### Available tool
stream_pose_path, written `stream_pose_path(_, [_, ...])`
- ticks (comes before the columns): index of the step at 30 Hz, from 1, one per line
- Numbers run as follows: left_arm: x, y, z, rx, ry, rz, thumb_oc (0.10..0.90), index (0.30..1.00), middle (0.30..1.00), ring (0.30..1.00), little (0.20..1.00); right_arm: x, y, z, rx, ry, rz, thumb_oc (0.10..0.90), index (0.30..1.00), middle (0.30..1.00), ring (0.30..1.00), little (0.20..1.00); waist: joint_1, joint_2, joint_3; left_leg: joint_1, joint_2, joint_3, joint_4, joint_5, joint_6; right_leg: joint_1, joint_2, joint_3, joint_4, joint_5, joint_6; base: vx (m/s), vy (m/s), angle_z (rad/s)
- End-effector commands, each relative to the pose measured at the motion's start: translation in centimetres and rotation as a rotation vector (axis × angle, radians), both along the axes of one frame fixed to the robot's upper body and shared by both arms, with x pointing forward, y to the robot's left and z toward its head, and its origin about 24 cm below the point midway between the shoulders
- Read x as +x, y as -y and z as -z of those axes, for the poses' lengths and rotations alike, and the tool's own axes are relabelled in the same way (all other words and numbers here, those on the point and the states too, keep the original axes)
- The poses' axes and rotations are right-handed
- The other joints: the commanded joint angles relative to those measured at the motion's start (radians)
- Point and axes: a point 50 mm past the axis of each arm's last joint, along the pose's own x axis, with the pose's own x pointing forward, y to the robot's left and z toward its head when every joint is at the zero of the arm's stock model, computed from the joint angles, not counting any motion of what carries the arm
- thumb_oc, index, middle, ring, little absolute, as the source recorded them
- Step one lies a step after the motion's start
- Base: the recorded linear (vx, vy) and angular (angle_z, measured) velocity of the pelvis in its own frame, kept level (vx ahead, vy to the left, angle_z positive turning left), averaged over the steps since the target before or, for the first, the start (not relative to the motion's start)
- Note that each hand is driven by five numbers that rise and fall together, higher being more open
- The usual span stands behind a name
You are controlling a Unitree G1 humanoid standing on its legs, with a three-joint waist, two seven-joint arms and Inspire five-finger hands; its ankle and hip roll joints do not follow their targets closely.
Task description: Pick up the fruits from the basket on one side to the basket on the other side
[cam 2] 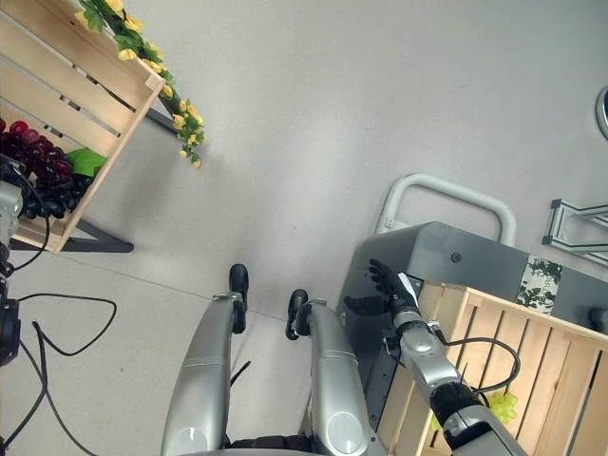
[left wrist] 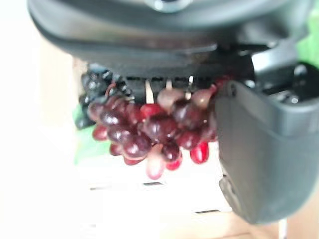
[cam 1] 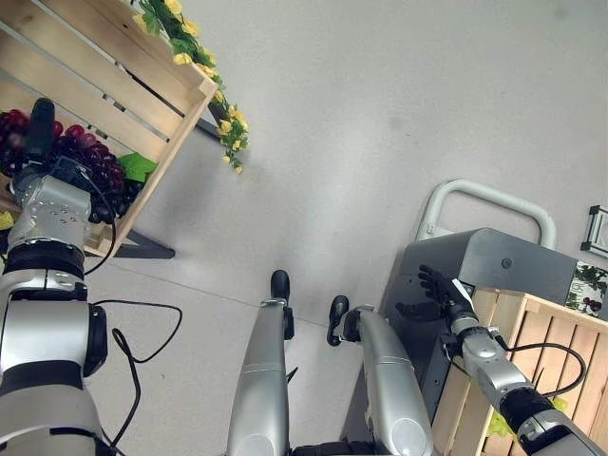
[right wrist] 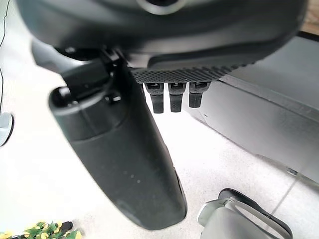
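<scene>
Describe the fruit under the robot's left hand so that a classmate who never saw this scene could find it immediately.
Start at the slatted wooden crate on the robot's left, trimmed with yellow flowers. Inside it, beside a green leaf, lies a bunch of dark red grapes, right under the left hand. Its glossy wine-red berries set it apart from the blacker grapes beside it.

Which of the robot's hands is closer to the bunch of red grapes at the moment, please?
The left. The left hand is down in the wooden crate with the red grapes right against it; the right hand hangs open across the floor by the other crate.
</scene>
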Motion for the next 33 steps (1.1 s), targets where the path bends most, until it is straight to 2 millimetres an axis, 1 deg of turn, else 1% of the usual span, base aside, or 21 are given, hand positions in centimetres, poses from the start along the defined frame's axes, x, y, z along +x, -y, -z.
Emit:
stream_pose_path(1, [-2.6,-2.6,-8.0,0.271,0.096,-0.079,0.8,0.9,0.9,0.9,0.9,-0.8,2.3,-0.8,-0.014,0.072,0.069,0.8,0.9,0.9,0.9,0.9,-0.003,0.016,-0.011,0.16,0.011,0.052,-0.013,-0.128,0.025,0.081,0.016,0.038,-0.078,0.105,0.014,-0.02,-0.057,0.01])
stream_pose_path(2, [-2.6,-2.7,-7.9,0.302,0.059,-0.071,0.8,0.9,0.9,0.9,0.9,-0.8,2.3,-0.8,-0.011,0.076,0.067,0.8,0.9,0.9,0.9,0.9,-0.001,0.016,-0.011,0.164,0.011,0.052,-0.015,-0.129,0.026,0.084,0.016,0.037,-0.079,0.105,0.015,-0.02,-0.055,-0.01])
stream_pose_path(4, [-2.6,-2.7,-7.7,0.314,0.043,-0.054,0.8,0.9,0.9,0.9,0.9,-0.7,2.0,-0.8,-0.002,0.082,0.063,0.8,0.9,0.9,0.9,0.9,0.002,0.017,-0.011,0.17,0.01,0.052,-0.017,-0.128,0.025,0.09,0.016,0.036,-0.08,0.105,0.016,-0.05,-0.044,0.01])
stream_pose_path(5, [-2.6,-2.7,-7.6,0.316,0.041,-0.052,0.8,0.9,0.9,0.9,0.9,-0.7,1.9,-0.9,0.0,0.085,0.06,0.8,0.9,0.9,0.9,0.9,0.003,0.017,-0.011,0.16,0.014,0.06,-0.026,-0.102,0.031,0.081,0.014,0.026,-0.087,0.126,0.006,0.0,-0.044,0.0])
stream_pose_path(6, [-2.6,-2.8,-7.4,0.325,0.017,-0.043,0.8,0.9,0.9,0.9,0.9,-0.7,1.6,-0.8,0.003,0.085,0.052,0.8,0.9,0.9,0.9,0.9,0.002,0.018,-0.011,0.181,0.009,0.053,-0.016,-0.131,0.026,0.101,0.014,0.034,-0.077,0.101,0.015,0.0,-0.039,0.0])
stream_pose_path(7, [-2.5,-2.8,-7.3,0.327,0.0,-0.032,0.8,0.9,0.9,0.9,0.9,-0.6,1.6,-0.8,0.007,0.086,0.049,0.8,0.9,0.9,0.9,0.9,0.003,0.018,-0.011,0.185,0.01,0.054,-0.013,-0.136,0.027,0.105,0.012,0.033,-0.074,0.096,0.015,0.08,-0.041,0.0])
stream_pose_path(10, [-2.6,-3.0,-7.1,0.333,-0.025,-0.017,0.8,0.9,0.9,0.9,0.9,-0.6,1.3,-0.7,0.015,0.087,0.044,0.8,0.9,0.9,0.9,0.9,0.003,0.016,-0.011,0.193,0.011,0.055,-0.012,-0.136,0.027,0.113,0.011,0.031,-0.072,0.095,0.015,0.0,-0.024,0.01])
stream_pose_path(13, [-2.7,-3.4,-6.5,0.326,-0.071,0.01,0.8,0.9,0.9,0.9,0.9,-0.7,1.2,-0.5,0.021,0.085,0.045,0.8,0.9,0.9,0.9,0.9,0.004,0.014,-0.011,0.211,0.011,0.055,-0.013,-0.137,0.028,0.131,0.008,0.03,-0.073,0.099,0.018,0.0,-0.014,0.0])
stream_pose_path(18, [-2.9,-3.7,-6.7,0.334,-0.07,0.003,0.8,0.9,0.9,0.9,0.9,-0.8,0.9,-0.5,0.043,0.093,0.057,0.8,0.9,0.9,0.9,0.9,0.003,0.017,-0.012,0.23,0.011,0.056,-0.018,-0.137,0.031,0.145,0.006,0.03,-0.075,0.104,0.021,-0.02,-0.031,0.01])
stream_pose_path(21, [-2.8,-3.5,-6.9,0.378,-0.05,-0.002,0.8,0.9,0.9,0.9,0.9,-0.5,0.6,-0.9,0.061,0.119,0.048,0.8,0.9,0.9,0.9,0.9,0.008,0.02,-0.012,0.244,0.006,0.054,-0.02,-0.139,0.032,0.157,0.003,0.031,-0.073,0.105,0.024,-0.03,-0.044,0.01])
stream_pose_path(23, [-2.4,-2.9,-6.8,0.405,0.012,0.003,0.8,0.9,0.9,0.9,0.9,-0.2,-0.1,-1.3,0.077,0.138,0.029,0.8,0.9,0.9,0.9,0.9,0.015,0.022,-0.018,0.26,0.001,0.052,-0.021,-0.144,0.032,0.171,-0.003,0.029,-0.069,0.102,0.025,-0.02,-0.036,0.0])
stream_pose_path(25, [-2.1,-2.6,-6.4,0.408,0.039,0.022,0.8,0.9,0.9,0.9,0.9,-0.2,-0.5,-1.4,0.082,0.143,0.02,0.8,0.9,0.9,0.9,0.9,0.018,0.023,-0.023,0.267,-0.001,0.051,-0.02,-0.148,0.033,0.177,-0.007,0.028,-0.065,0.1,0.026,-0.04,-0.026,0.01])
stream_pose_path(26, [-1.6,-1.8,-5.9,0.433,0.068,0.066,0.8,0.9,0.9,0.9,0.9,-0.1,-1.0,-1.4,0.094,0.15,0.011,0.8,0.9,0.9,0.9,0.9,0.023,0.024,-0.027,0.268,0.003,0.058,-0.027,-0.124,0.039,0.178,-0.012,0.018,-0.07,0.123,0.016,-0.06,-0.062,0.02])
stream_pose_path(27, [-1.3,-1.2,-5.6,0.447,0.087,0.089,0.8,0.9,0.9,0.9,0.9,-0.1,-1.2,-1.5,0.101,0.152,0.009,0.8,0.9,0.9,0.9,0.9,0.026,0.024,-0.031,0.275,0.002,0.056,-0.028,-0.125,0.039,0.185,-0.015,0.017,-0.069,0.123,0.016,0.02,-0.061,0.02])
stream_pose_path(28, [-1.0,-0.8,-5.4,0.453,0.1,0.108,0.8,0.9,0.9,0.9,0.9,-0.1,-1.3,-1.5,0.106,0.152,0.008,0.8,0.9,0.9,0.9,0.9,0.029,0.023,-0.036,0.289,-0.004,0.048,-0.021,-0.153,0.035,0.198,-0.015,0.026,-0.061,0.102,0.028,0.1,-0.039,0.03])
stream_pose_path(29, [-0.7,-0.1,-4.8,0.459,0.122,0.14,0.8,0.9,0.9,0.9,0.9,-0.1,-1.5,-1.5,0.113,0.154,0.006,0.8,0.9,0.9,0.9,0.9,0.033,0.024,-0.039,0.297,-0.004,0.046,-0.022,-0.154,0.035,0.206,-0.019,0.024,-0.059,0.101,0.029,0.03,-0.064,0.04])
stream_pose_path(30, [-0.1,1.3,-3.7,0.471,0.157,0.201,0.8,0.9,0.9,0.9,0.9,-0.1,-1.8,-1.5,0.124,0.161,0.004,0.8,0.9,0.9,0.9,0.9,0.043,0.026,-0.043,0.303,0.0,0.053,-0.037,-0.128,0.042,0.211,-0.027,0.009,-0.067,0.126,0.02,-0.05,-0.078,0.04])
stream_pose_path(33, [0.4,3.5,-1.4,0.478,0.229,0.335,0.8,0.9,0.9,0.9,0.9,-0.2,-2.3,-1.7,0.146,0.171,0.011,0.8,0.9,0.9,0.9,0.9,0.058,0.027,-0.053,0.335,0.002,0.05,-0.056,-0.124,0.042,0.239,-0.039,0.003,-0.074,0.135,0.028,-0.01,-0.067,0.07])
